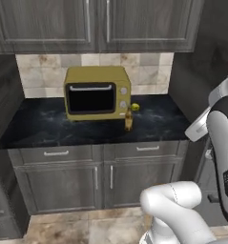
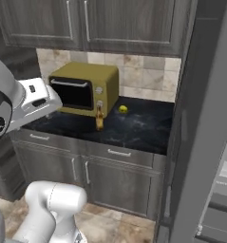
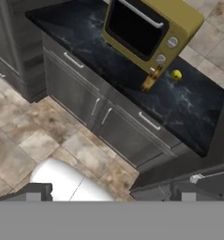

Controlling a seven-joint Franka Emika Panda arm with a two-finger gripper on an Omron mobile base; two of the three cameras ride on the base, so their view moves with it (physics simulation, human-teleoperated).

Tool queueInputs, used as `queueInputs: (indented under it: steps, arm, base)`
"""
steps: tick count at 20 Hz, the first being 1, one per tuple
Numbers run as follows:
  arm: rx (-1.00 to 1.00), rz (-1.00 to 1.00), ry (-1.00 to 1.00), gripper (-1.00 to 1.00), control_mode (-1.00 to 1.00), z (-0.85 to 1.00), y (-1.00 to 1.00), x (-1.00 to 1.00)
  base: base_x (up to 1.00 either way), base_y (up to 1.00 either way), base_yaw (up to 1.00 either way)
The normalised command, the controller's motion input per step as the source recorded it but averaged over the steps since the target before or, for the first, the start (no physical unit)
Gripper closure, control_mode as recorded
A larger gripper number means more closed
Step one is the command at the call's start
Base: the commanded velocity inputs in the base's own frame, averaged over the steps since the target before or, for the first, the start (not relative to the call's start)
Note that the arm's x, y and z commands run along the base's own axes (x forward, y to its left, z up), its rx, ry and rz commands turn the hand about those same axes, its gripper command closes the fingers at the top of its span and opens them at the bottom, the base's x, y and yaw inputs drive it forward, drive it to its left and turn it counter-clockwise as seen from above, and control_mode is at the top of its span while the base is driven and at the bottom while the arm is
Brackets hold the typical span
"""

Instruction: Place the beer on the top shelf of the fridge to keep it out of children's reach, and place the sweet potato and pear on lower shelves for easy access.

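The slim brown glass beer bottle stands upright on the black marbled tabletop, centre of the left base frame, just in front of the mustard-yellow toaster oven. Being glass, it is probably rigid, slick and breakable, and tall enough to tip; a hold around the body below the neck looks safest. The small yellow-green pear sits just behind it. The end effector is released, jaws wide, holding nothing. At its right edge, the right base frame shows the grey fridge with pale shelves.
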Motion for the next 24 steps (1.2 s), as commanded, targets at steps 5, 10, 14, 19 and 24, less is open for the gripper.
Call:
queueInputs:
  steps: [5, 10, 14, 19, 24]
  arm:
    - [0.0, 0.0, 0.0, -1.0, 1.0, 0.0, 0.0, 0.0]
    - [0.0, 0.0, 0.0, -1.0, 1.0, 0.0, 0.0, 0.0]
    - [0.0, 0.0, 0.0, -1.0, 1.0, 0.0, 0.0, 0.0]
    - [0.0, 0.0, 0.0, -1.0, 1.0, 0.0, 0.0, 0.0]
    - [0.0, 0.0, 0.0, -1.0, 1.0, 0.0, 0.0, 0.0]
  base:
    - [0.56, 0.44, -0.21]
    - [0.56, 0.51, -0.21]
    - [0.57, 0.36, -0.2]
    - [0.53, 0.19, -0.19]
    - [0.31, 0.12, -0.18]
